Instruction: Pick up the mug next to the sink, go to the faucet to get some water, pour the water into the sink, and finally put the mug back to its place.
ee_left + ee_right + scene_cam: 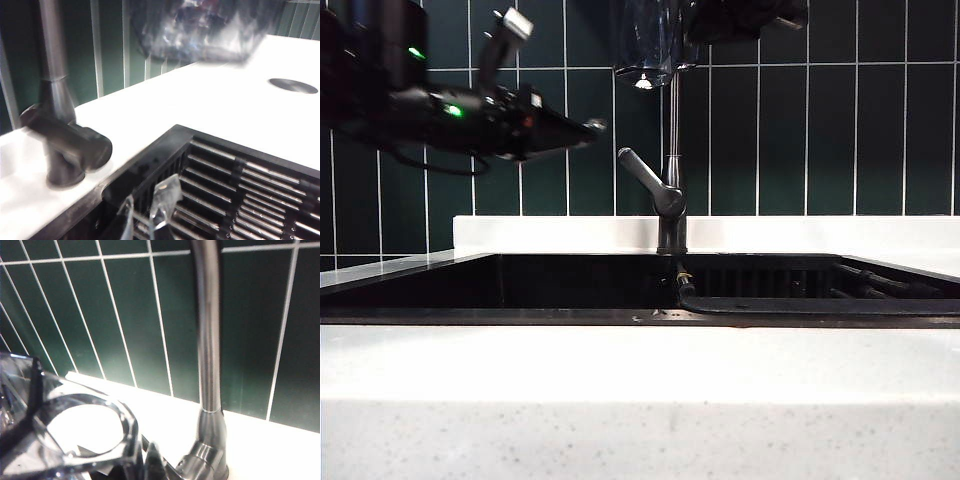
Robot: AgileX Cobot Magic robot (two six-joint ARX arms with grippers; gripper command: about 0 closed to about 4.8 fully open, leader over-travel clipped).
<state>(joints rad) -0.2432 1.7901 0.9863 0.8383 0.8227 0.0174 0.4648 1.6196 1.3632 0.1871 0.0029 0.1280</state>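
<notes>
Mug (648,45), clear faceted glass, right pincer (75,460) clamped

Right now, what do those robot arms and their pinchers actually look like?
The left arm is black and bulky, with small green lights, dark cables and a pale grey block on top. The left gripper has clear, glassy plastic fingers. The right gripper looks dark; the right arm is a black shape at the picture's top.

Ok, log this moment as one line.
right claw: shut on mug, raised by faucet | left claw: empty, over sink
</notes>
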